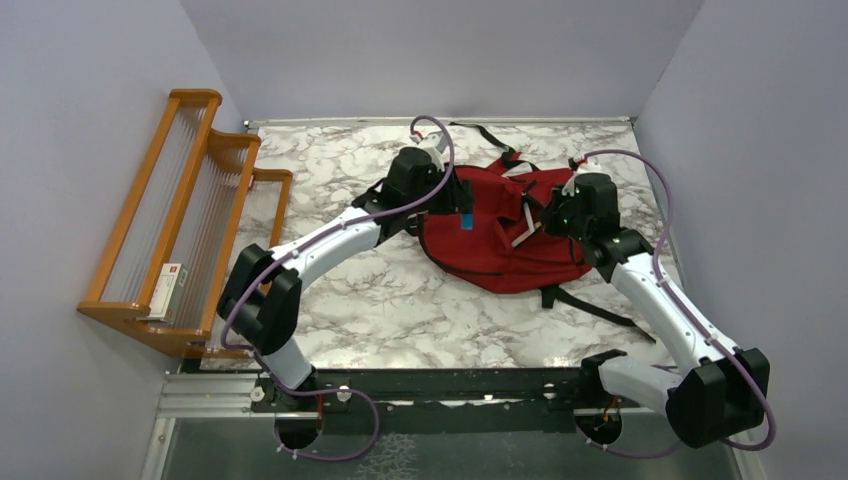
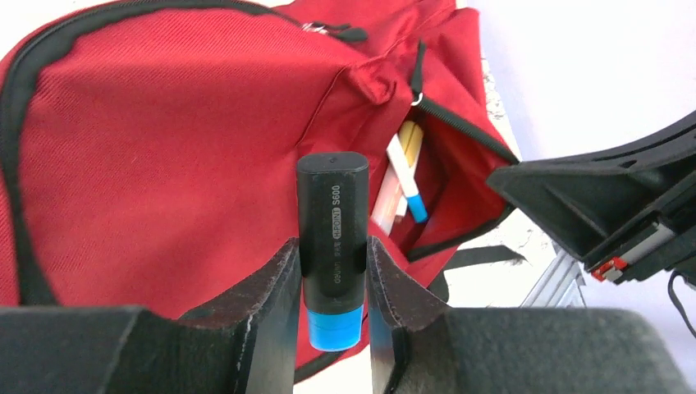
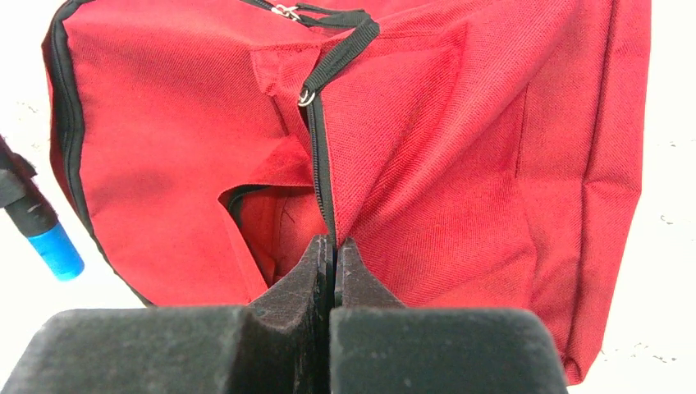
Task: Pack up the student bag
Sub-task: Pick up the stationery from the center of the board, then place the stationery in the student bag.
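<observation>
Student bag (image 1: 500,255) on the table (image 1: 400,300) toward the back, pens (image 2: 404,176) in its front pocket (image 2: 447,185), rack (image 1: 180,220) at left.

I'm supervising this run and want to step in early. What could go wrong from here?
The right gripper pinches only a thin fold of the student bag by its zipper; it may slip and the pocket close. The highlighter in the left gripper could jam against pens already inside.

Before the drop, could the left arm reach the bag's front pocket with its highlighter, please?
Probably yes: the right gripper pinches the front pocket open, and nothing blocks the highlighter from its mouth.
</observation>
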Tool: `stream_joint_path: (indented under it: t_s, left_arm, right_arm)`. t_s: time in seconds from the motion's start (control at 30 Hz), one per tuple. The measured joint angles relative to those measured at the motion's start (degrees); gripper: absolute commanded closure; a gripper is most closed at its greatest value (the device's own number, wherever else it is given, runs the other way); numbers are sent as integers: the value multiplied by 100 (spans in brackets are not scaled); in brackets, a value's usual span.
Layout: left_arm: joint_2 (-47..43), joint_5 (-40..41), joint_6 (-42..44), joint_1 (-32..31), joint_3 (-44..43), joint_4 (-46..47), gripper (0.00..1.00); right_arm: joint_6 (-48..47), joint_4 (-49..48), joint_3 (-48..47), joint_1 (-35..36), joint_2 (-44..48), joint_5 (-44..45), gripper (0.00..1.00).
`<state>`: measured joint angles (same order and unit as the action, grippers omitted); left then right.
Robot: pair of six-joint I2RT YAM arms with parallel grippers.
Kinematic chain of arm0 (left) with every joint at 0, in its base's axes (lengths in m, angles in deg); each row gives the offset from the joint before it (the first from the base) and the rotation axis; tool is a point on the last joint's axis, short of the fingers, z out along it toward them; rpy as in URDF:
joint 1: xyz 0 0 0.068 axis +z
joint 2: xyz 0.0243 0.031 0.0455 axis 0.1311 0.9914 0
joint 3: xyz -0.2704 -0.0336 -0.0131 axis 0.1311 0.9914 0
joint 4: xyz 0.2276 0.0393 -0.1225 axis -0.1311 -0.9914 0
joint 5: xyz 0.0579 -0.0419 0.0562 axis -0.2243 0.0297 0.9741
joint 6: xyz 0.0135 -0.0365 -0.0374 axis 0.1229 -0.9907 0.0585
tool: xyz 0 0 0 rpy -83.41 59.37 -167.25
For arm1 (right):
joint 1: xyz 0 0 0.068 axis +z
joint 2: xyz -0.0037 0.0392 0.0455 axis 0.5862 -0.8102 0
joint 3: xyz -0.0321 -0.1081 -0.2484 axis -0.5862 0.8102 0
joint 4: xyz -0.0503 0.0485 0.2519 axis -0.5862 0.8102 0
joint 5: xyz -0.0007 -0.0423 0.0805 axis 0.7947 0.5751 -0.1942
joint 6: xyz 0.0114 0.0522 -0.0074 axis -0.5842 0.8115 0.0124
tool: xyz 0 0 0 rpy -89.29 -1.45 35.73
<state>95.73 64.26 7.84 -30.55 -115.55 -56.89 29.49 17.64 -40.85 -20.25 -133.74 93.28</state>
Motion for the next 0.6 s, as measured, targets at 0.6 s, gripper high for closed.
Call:
stream_joint_path:
  t_s: [0.6]
  left_arm:
    - [1751,-496,-74,-557,-1414,1156,100]
  right_arm:
    - [415,197,-584,0,-339,-39,99]
